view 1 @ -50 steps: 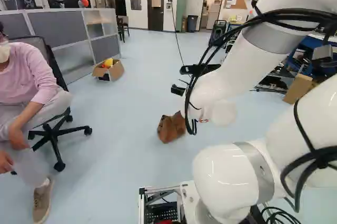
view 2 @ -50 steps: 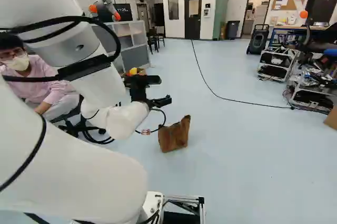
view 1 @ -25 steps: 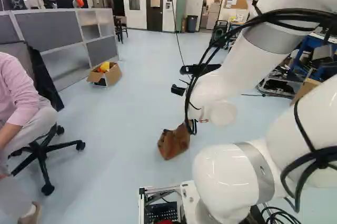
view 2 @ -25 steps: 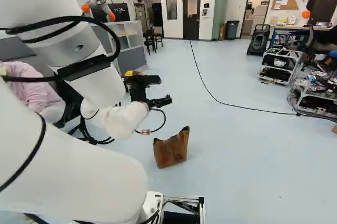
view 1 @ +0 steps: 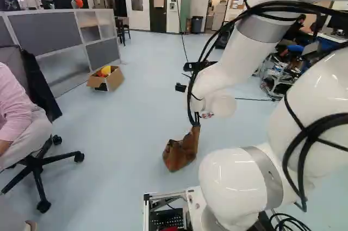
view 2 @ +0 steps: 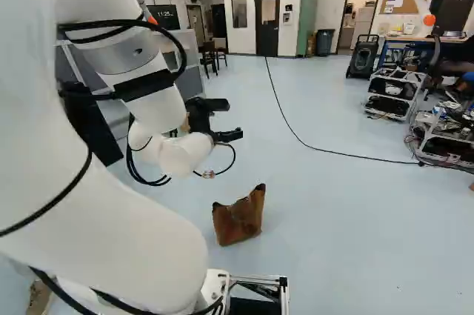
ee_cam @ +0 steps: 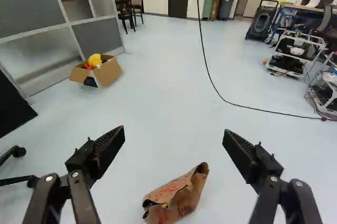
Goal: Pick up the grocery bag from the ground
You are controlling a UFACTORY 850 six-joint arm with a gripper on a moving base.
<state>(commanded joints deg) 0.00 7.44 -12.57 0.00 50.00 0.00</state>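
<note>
Left base view: one brown paper bag, on floor. Right base view: one gripper, raised, roughly level; best tipped downward while lowering. Wrist view: fingers spread wide, empty; straddle the bag's upright edge before closing.

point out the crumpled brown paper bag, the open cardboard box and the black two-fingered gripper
Crumpled brown paper bag [view 2: 238, 221]: right base view, middle of its side.
Open cardboard box [ee_cam: 108, 72]: wrist view, outer side wall.
Black two-fingered gripper [ee_cam: 174, 135]: wrist view, midway between its open fingertips.
</note>
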